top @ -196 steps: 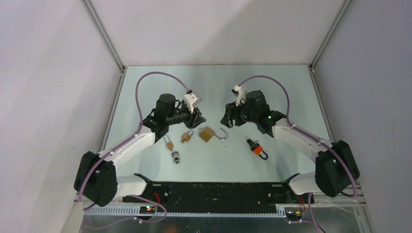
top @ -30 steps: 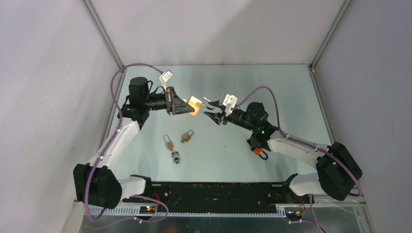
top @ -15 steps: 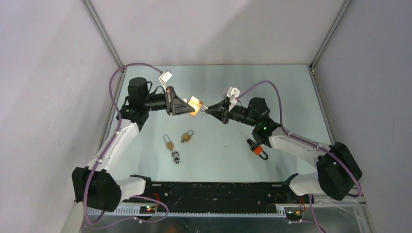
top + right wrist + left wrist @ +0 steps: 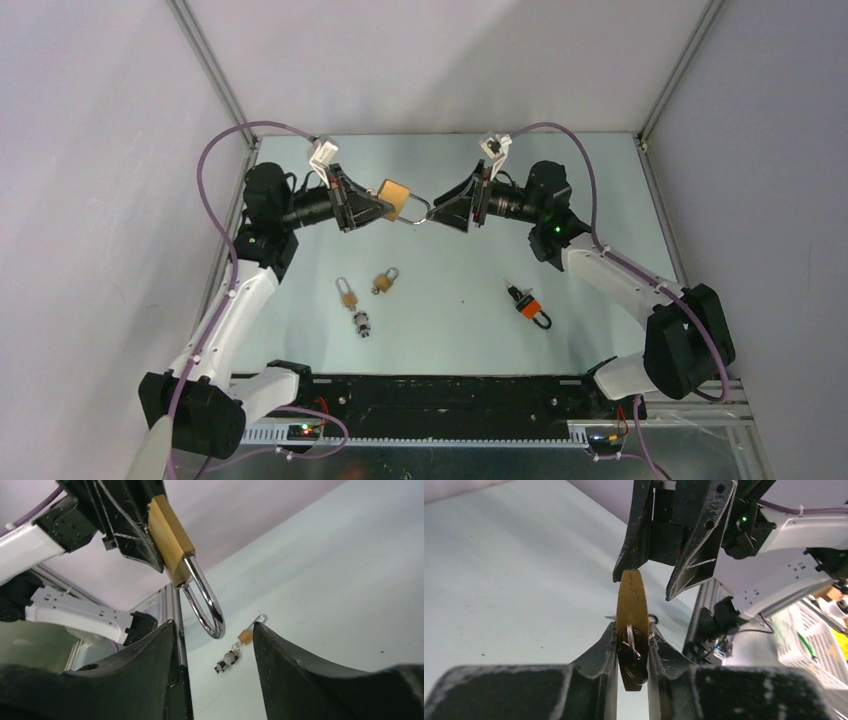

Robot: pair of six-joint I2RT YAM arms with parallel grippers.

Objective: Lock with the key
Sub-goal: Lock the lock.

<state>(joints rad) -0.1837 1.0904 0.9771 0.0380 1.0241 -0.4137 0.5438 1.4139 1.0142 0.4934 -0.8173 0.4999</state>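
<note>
A brass padlock [image 4: 393, 196] hangs in the air above the table, and my left gripper [image 4: 385, 205] is shut on its body. Its steel shackle [image 4: 209, 611] points toward my right gripper [image 4: 440, 208]. The right gripper [image 4: 214, 624] is open, its fingertips either side of the shackle's bend without touching it. In the left wrist view the padlock [image 4: 633, 600] stands edge-on between my left gripper's [image 4: 632, 627] fingers. A key [image 4: 630, 639] with a ring sits in its underside. I cannot tell whether the shackle's free end is seated in the body.
On the table below lie two small brass padlocks [image 4: 348, 294] [image 4: 384, 281], a key with a small figure [image 4: 362, 324], and an orange and black lock [image 4: 530, 306]. The enclosure's walls and frame posts stand close behind both arms.
Both arms have lifted and moved toward the back with the padlock between them. The right gripper was shut at the shackle half a second ago and now stands open.
</note>
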